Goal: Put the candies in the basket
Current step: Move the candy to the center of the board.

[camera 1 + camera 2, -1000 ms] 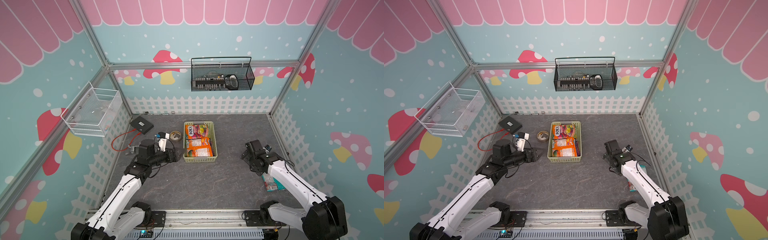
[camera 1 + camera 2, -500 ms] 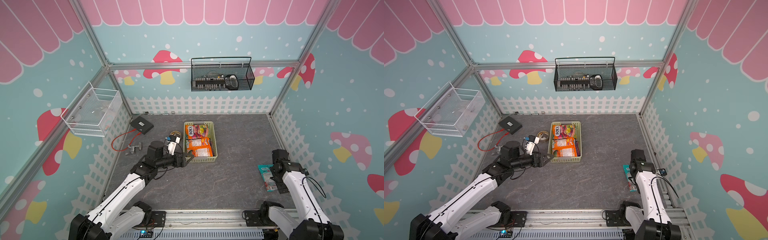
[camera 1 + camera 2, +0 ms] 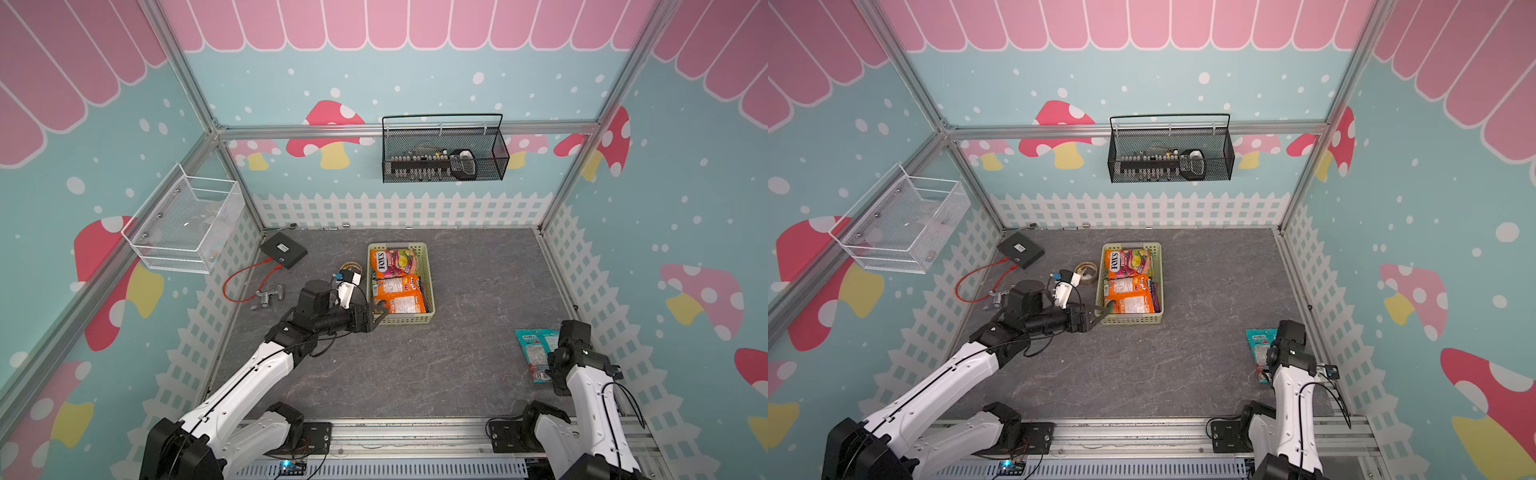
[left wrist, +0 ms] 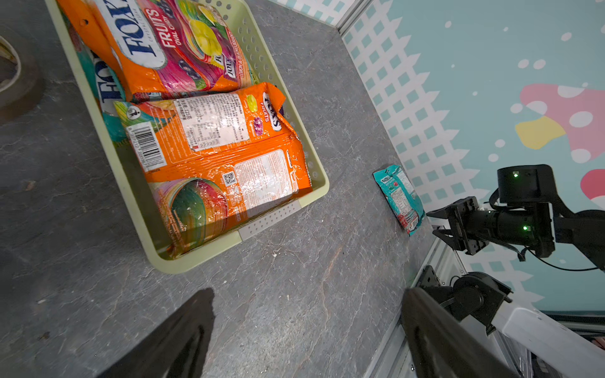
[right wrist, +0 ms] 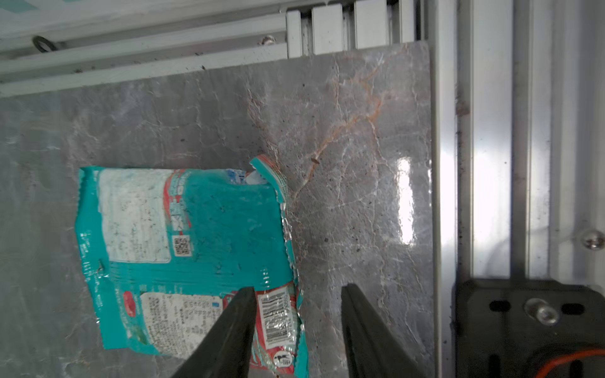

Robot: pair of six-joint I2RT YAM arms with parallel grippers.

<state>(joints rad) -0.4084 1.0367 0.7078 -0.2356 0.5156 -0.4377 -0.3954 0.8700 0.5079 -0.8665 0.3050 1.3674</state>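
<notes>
Grey marbled tabletop (image 3: 478,291), mushroom walls (image 3: 332,120); left jaws gape by basket (image 3: 431,286), right jaws parted over teal candy (image 5: 203,229).

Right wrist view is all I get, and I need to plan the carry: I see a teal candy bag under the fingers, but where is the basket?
Observer: The basket stands mid-table, to the robot's left of the teal bag and farther from the base.
Operator: Any room in it?
Observer: Orange FOX'S bags cover most of its floor; yours would likely lie on top of them.
Operator: Is the other arm in the way?
Observer: The left gripper hangs open and empty at the basket's near left corner.
</notes>
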